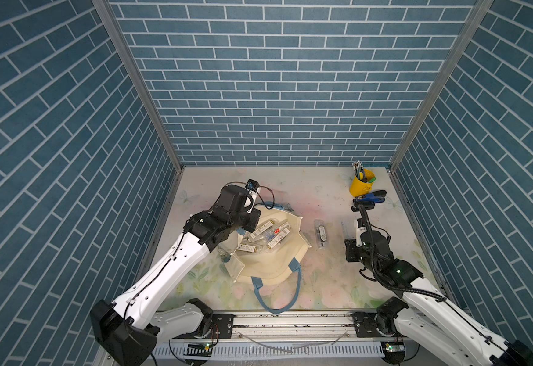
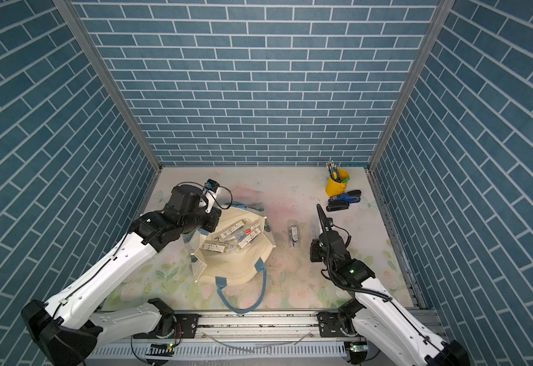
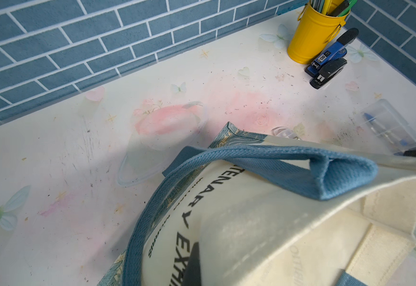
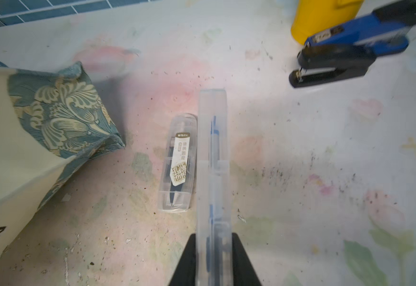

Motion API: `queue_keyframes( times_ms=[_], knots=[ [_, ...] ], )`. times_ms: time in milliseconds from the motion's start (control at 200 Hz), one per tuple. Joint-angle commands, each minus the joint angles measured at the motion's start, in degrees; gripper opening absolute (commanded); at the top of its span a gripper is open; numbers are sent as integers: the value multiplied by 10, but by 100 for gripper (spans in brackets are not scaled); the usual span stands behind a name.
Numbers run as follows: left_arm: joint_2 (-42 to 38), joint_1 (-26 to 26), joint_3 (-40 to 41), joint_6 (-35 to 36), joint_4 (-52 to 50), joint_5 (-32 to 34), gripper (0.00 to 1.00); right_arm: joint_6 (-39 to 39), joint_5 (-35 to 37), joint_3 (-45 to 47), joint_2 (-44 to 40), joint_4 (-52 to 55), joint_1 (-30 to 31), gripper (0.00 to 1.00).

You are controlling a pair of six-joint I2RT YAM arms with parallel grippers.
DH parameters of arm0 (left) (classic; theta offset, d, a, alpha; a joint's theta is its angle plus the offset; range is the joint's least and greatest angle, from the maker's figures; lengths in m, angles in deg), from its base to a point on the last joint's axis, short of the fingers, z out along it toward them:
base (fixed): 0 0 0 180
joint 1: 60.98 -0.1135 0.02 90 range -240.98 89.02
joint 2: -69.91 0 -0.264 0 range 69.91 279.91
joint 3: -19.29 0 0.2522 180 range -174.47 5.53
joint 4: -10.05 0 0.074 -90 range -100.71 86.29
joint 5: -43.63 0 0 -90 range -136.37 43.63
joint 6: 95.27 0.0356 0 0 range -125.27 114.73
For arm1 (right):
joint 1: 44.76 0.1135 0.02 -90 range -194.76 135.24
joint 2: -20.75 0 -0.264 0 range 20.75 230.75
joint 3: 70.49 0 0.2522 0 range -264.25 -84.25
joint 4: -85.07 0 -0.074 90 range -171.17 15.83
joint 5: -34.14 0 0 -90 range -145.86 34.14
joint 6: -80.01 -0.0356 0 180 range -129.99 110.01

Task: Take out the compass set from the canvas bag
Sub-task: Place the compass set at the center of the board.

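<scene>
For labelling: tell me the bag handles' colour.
The handles are light blue, clearest in the left wrist view.

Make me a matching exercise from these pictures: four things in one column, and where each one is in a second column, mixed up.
Things:
1. canvas bag
2. gold-labelled case
3. case with blue parts
4. yellow cup

Places:
A. clamped in the right pincer
B. far corner, full of pens
C. flat on the table, beside the bag
D. open, with cases inside

Pairs: 1-D, 2-C, 3-A, 4-B
</scene>
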Motion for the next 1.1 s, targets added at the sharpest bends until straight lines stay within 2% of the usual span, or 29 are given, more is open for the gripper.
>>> queue_keyframes(
  times_ms=[0,80,190,290,350,585,690,800,1095],
  knots=[
    [10,-2,4,-7,-10,2,0,-36,-96,-7,43,-20,-27,0],
    [17,-1,-7,-3,-12,-2,0,-28,-117,-11,79,-39,-47,0],
    [28,-2,-19,2,-9,-11,0,-11,-181,-8,130,-86,-90,0],
    [32,-2,-25,3,-7,-19,0,-15,-273,-10,185,-137,-153,0],
    [31,-1,-24,3,-8,-20,0,-21,-300,-10,208,-160,-178,0],
    [9,-3,-10,2,-3,-5,0,-27,-373,-30,278,-198,-198,2],
    [5,-2,-9,1,-6,-3,0,-25,-378,-40,304,-194,-205,6],
    [-3,-2,-7,-1,-6,-2,0,-16,-359,-48,308,-175,-209,18],
    [4,-2,-6,-4,1,-9,0,-2,-339,-65,342,-155,-217,27]
  ],
)
